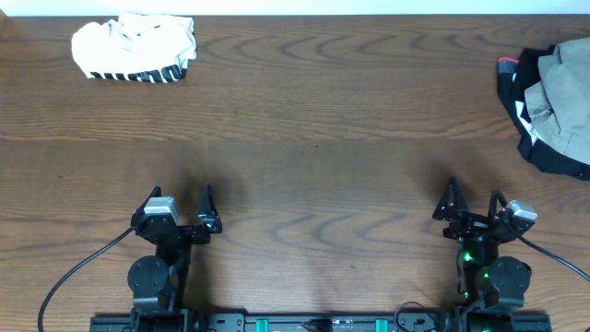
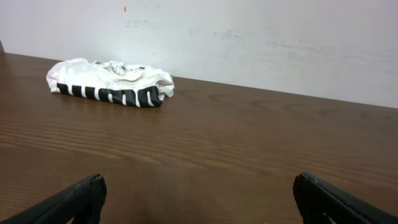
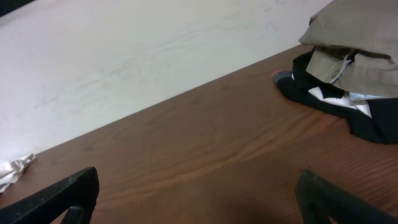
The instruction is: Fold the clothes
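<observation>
A khaki-grey garment [image 1: 564, 101] lies crumpled on a black garment [image 1: 544, 155] at the table's far right edge; the right wrist view shows the khaki one [image 3: 360, 43] above the black one [image 3: 348, 112]. A folded white garment with black stripes [image 1: 135, 48] sits at the back left, and the left wrist view shows this white striped garment [image 2: 109, 84] ahead. My left gripper [image 1: 182, 196] and right gripper [image 1: 474, 195] rest near the front edge, both open and empty, far from the clothes. The left fingers [image 2: 74, 199] and right fingers [image 3: 68, 193] stand wide apart.
The brown wooden table [image 1: 313, 138] stretches between the two piles. A white wall [image 2: 249, 37] stands right behind the table's back edge. Cables [image 1: 74, 277] trail from both grippers out to the sides.
</observation>
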